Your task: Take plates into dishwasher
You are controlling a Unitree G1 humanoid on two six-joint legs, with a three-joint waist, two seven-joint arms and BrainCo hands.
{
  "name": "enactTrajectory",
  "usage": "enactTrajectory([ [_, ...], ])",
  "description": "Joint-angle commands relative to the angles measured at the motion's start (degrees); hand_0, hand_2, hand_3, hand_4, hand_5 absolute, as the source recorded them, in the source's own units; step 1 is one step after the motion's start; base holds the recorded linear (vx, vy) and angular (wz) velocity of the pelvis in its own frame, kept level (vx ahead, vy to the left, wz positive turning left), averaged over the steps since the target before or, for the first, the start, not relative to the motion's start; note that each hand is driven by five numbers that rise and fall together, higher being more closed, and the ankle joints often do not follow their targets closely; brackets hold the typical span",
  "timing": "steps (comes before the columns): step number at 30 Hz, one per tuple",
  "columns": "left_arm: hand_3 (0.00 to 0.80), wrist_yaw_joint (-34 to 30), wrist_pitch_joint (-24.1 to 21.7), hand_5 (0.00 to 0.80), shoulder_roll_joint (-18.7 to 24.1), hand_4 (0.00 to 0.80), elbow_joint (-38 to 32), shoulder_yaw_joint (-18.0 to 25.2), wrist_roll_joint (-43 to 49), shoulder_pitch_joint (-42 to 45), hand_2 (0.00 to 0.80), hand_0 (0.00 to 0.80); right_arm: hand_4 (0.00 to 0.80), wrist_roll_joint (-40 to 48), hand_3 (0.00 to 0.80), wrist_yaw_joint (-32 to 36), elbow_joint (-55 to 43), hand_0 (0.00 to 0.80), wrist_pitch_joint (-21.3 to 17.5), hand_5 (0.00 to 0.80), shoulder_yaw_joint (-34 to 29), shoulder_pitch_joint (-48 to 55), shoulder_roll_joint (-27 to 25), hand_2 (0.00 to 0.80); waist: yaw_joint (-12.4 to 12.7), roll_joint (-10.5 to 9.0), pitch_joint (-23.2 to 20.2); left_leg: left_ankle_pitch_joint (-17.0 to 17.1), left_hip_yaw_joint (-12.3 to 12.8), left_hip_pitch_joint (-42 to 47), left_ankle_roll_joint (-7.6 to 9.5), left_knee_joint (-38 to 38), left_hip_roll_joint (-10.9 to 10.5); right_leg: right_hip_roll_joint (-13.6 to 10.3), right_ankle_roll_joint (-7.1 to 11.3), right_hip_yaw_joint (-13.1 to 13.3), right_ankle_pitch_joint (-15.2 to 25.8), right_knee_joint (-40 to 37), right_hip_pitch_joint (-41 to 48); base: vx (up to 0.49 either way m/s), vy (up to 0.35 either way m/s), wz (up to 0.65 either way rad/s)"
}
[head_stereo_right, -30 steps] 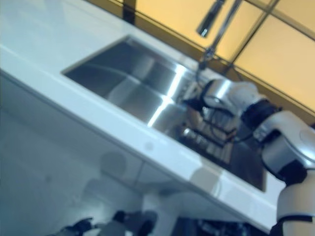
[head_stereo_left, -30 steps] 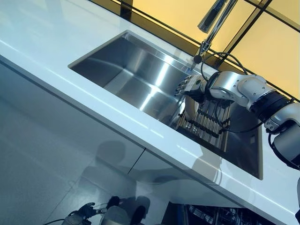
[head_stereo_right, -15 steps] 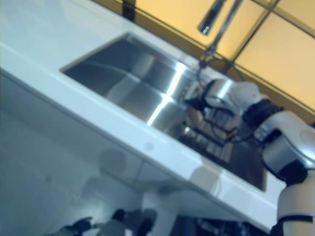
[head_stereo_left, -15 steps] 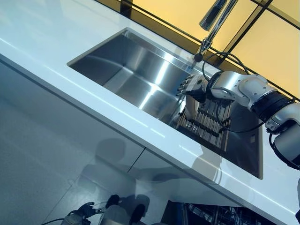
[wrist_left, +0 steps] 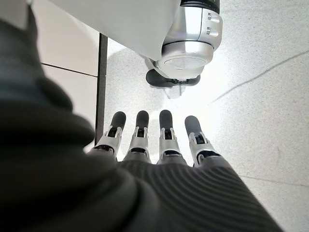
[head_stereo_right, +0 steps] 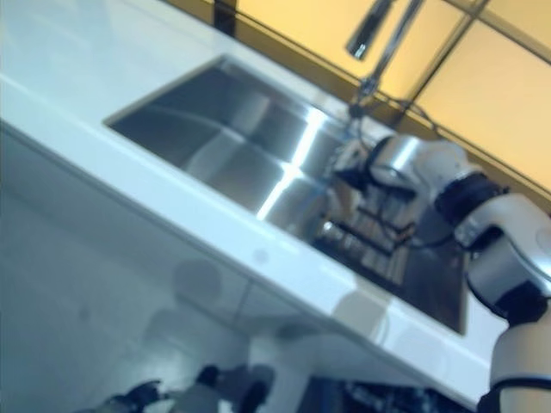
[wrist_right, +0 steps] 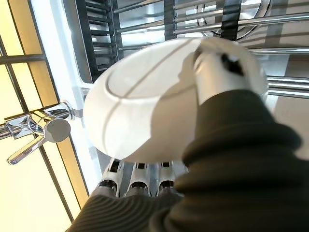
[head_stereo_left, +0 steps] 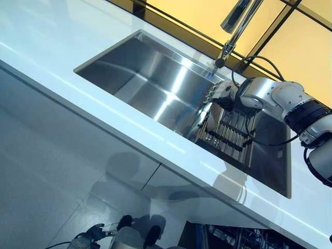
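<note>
Right robot hand (wrist_right: 212, 72) is closing on a white plate (wrist_right: 145, 96) between thumb and fingers, above the dish rack (head_stereo_left: 228, 137) at the right end of the sink (head_stereo_left: 135, 78). Left robot hand (wrist_left: 159, 145) hangs over the floor (wrist_left: 260, 96), its fingers straight.

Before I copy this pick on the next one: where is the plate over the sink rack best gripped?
By its rim, from above. The white plate stands on edge over the rack; the right hand is still closing on it, thumb across one face, fingers behind the other.

Silver-grey right arm (head_stereo_left: 275, 96) with black joint bands; dark ribbed covers behind each hand's silver, dark-tipped fingers (wrist_left: 166, 135).
</note>
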Motion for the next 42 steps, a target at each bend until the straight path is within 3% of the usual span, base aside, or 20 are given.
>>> enactTrajectory([
  [1, 0.000, -0.5, 0.1, 0.000, 0.4, 0.000, -2.0, -0.4, -0.8, 0.4, 0.000, 0.000, 0.307, -0.3, 0.307, -1.1, 3.4, 0.307, 0.0, 0.307, 2.0, -5.8, -3.7, 0.307, 0.3, -0.36, -0.1, -3.1, 3.1, -1.3, 3.24, 0.8, -0.1, 1.2, 1.31, 0.1, -2.4, -0.1, 2.0, 0.000, 0.000, 0.00],
  [2, 0.000, -0.5, 0.0, 0.000, 0.5, 0.000, -1.9, -0.5, -0.9, 0.4, 0.000, 0.000, 0.439, 0.0, 0.439, -1.0, 3.3, 0.439, 0.2, 0.439, 2.0, -5.8, -3.8, 0.439, 0.3, -0.38, -0.1, -3.1, 3.2, -1.3, 3.27, 0.8, -0.1, 1.2, 1.33, 0.1, -2.4, -0.1, 2.0, 0.000, 0.000, 0.00],
  [4, 0.000, -0.5, 0.1, 0.000, 0.6, 0.000, -1.9, -0.4, -1.0, 0.3, 0.000, 0.000, 0.486, 0.2, 0.486, -1.4, 2.9, 0.486, 0.2, 0.486, 2.0, -5.6, -3.9, 0.486, 0.2, -0.42, 0.0, -3.1, 3.2, -1.4, 3.27, 0.9, -0.1, 1.2, 1.30, 0.1, -2.3, -0.1, 1.9, 0.000, 0.000, 0.00],
  [5, 0.000, -0.6, 0.1, 0.000, 0.6, 0.000, -1.9, -0.4, -0.9, 0.2, 0.000, 0.000, 0.584, 0.3, 0.584, -1.2, 2.9, 0.584, 0.4, 0.584, 1.9, -5.5, -3.9, 0.584, 0.2, -0.40, 0.0, -3.1, 3.2, -1.5, 3.29, 0.9, -0.1, 1.2, 1.28, 0.1, -2.3, -0.1, 1.9, 0.000, 0.000, 0.00],
  [7, 0.000, -0.5, 0.1, 0.000, 0.5, 0.000, -1.9, -0.5, -1.0, 0.2, 0.000, 0.000, 0.668, 0.4, 0.668, -1.5, 2.9, 0.668, 0.3, 0.668, 1.8, -5.4, -3.9, 0.668, 0.2, -0.41, 0.1, -3.1, 3.2, -1.5, 3.30, 1.1, -0.1, 1.2, 1.29, 0.1, -2.3, -0.1, 1.9, 0.000, 0.000, 0.00],
  [8, 0.000, -0.6, 0.0, 0.000, 0.6, 0.000, -1.9, -0.5, -1.0, 0.3, 0.000, 0.000, 0.800, 0.6, 0.800, -1.6, 2.7, 0.800, 0.3, 0.800, 1.8, -5.4, -4.0, 0.800, 0.2, -0.38, 0.1, -3.1, 3.2, -1.5, 3.30, 1.1, -0.1, 1.2, 1.31, 0.0, -2.3, -0.1, 1.9, 0.000, 0.000, 0.00],
  [29, 0.000, -0.6, -0.5, 0.000, 0.6, 0.000, -2.1, -1.0, -1.2, 0.4, 0.000, 0.000, 0.800, 2.3, 0.800, -3.5, 2.3, 0.800, 1.5, 0.800, 1.9, -5.2, -5.4, 0.800, -0.7, 0.24, -0.1, -3.1, 4.5, -1.6, 3.64, 0.2, -0.2, 1.0, 1.62, 0.7, -2.1, -0.1, 1.0, 0.000, 0.000, 0.00],
  [42, 0.000, -0.9, -0.7, 0.000, -0.5, 0.000, -1.9, -1.2, -0.8, 2.2, 0.000, 0.000, 0.800, -7.1, 0.800, -9.6, 1.7, 0.800, -4.6, 0.800, 1.2, -3.8, -9.9, 0.800, -3.2, 2.05, -3.5, -3.5, 7.3, 2.0, 4.32, -2.2, -0.3, 0.6, 1.99, 2.5, -2.5, -0.1, 2.4, 0.004, 0.035, -0.06],
])
